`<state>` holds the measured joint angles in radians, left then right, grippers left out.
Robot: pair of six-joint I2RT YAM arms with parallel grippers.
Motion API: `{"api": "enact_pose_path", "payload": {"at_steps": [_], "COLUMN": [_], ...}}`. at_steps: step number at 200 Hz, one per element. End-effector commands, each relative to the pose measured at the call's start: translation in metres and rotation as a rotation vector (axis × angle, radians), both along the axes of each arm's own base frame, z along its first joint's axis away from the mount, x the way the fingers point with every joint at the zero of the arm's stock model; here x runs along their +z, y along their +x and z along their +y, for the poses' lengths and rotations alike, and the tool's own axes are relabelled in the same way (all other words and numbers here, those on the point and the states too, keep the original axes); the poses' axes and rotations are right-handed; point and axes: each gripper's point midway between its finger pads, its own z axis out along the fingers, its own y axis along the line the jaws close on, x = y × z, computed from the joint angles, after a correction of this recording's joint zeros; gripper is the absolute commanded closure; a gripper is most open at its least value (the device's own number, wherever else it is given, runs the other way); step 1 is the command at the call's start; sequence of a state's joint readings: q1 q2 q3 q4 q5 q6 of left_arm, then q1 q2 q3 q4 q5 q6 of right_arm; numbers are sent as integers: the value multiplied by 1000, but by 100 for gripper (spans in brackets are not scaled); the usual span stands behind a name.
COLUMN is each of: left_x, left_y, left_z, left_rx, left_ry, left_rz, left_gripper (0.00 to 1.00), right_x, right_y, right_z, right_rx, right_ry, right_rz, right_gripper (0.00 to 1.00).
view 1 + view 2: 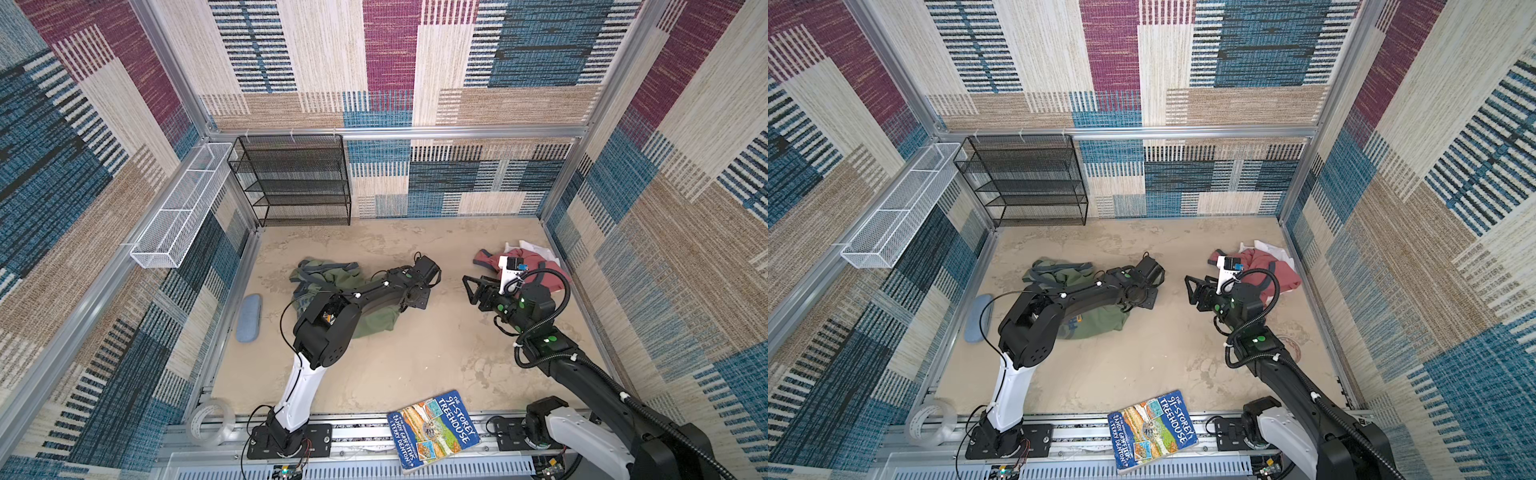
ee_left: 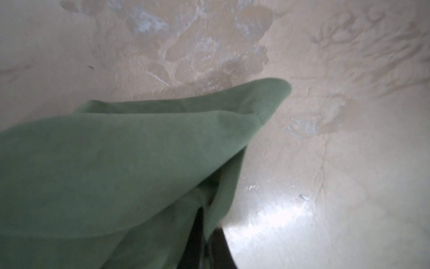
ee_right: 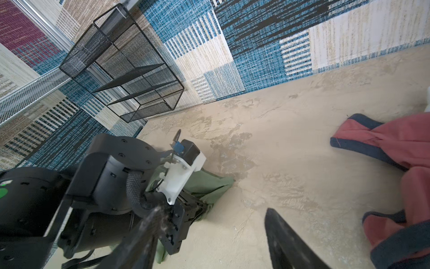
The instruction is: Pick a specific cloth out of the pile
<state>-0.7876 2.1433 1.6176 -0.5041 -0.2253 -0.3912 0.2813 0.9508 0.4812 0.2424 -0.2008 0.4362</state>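
Note:
The cloth (image 1: 376, 322), an olive-green T-shirt with grey trim, lies crumpled left of the middle in both top views, partly under my left arm. My left gripper (image 2: 207, 219) is shut on a fold of the cloth (image 2: 116, 163) at its right-hand end, and the fabric hangs out between the dark fingers. The pile (image 1: 540, 266), a dusty-red garment with navy trim over a white one, sits at the back right. My right gripper (image 1: 471, 286) hovers just left of the pile. It stands open with nothing in it (image 3: 215, 209), and bare floor shows between the fingers.
A book (image 1: 432, 432) lies at the front edge and a roll of clear tape (image 1: 210, 419) at the front left. A blue pouch (image 1: 248, 318) rests by the left wall. At the back left stand a black mesh shelf (image 1: 291, 178) and a white wire basket (image 1: 183, 208).

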Motion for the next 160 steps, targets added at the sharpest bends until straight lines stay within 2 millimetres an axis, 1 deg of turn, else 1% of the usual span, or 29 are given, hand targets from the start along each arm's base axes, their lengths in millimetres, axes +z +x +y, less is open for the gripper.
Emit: {"api": "enact_pose_path", "payload": {"at_steps": [1,47,81,96,110,134,160], "left_x": [19,67,105,124,141,169,194], "left_y": [3,10,15,17,18,19,17], "left_z": [5,11,27,37,51,79,112], "left_rx": [7,8,27,46,74,126,181], "left_ry": [1,-14,-13,-20,-29,-36,-26], "left_rz": [-39,-139,-213,-246,-278,-327,-376], "left_gripper": [100,100,100,100,100,100,100], "right_x": [10,10,11,10,9,9,9], "right_y": [2,4,6,6,8,12,16], "right_z": [2,3,5,6,7,11,15], "right_rx": [8,9,17,22,25,40,55], "right_ry": [19,19,21,25,28,32,38], "right_rz": [-33,-32,-30,-26,-24,-17,-14], "right_gripper": [27,27,27,27,27,27,27]}}
